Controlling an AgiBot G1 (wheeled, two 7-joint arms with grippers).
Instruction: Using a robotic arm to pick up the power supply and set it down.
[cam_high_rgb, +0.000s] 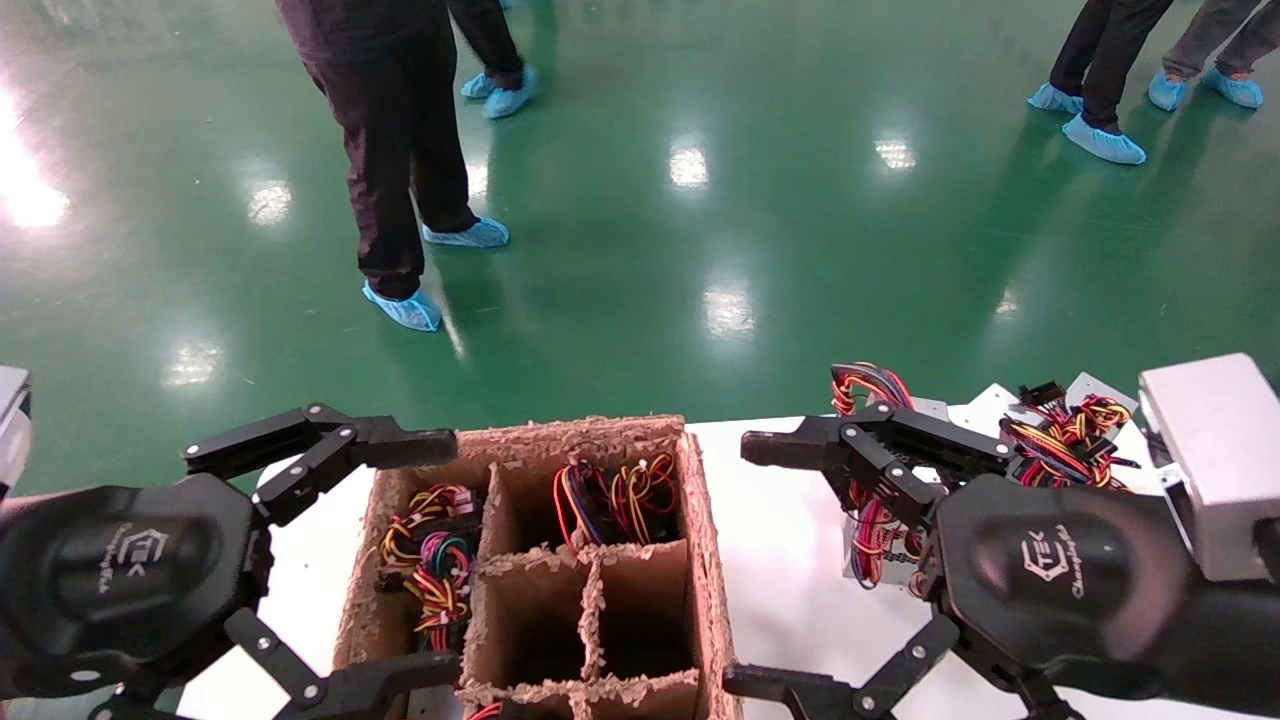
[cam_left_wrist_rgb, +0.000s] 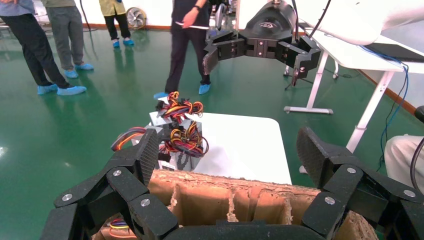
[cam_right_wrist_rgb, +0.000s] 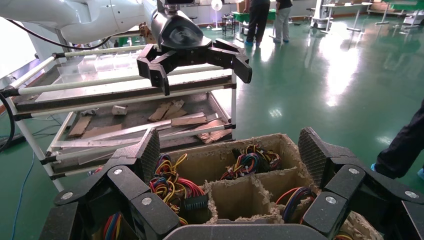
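Observation:
Both robotic arm grippers hang open and empty over the table. My left gripper is at the left side of a divided cardboard box; my right gripper is at its right side, above the white table. Wire bundles of power supplies fill the box's far compartments and a left one. More power supplies lie on the table behind my right gripper: one silver unit with red and yellow wires, another farther right. The left wrist view shows this pile; the right wrist view shows the box's wire-filled cells.
People in blue shoe covers stand on the green floor beyond the table. A metal rack with cardboard scraps stands past the box on my left side. The box's near middle cells look dark and hollow.

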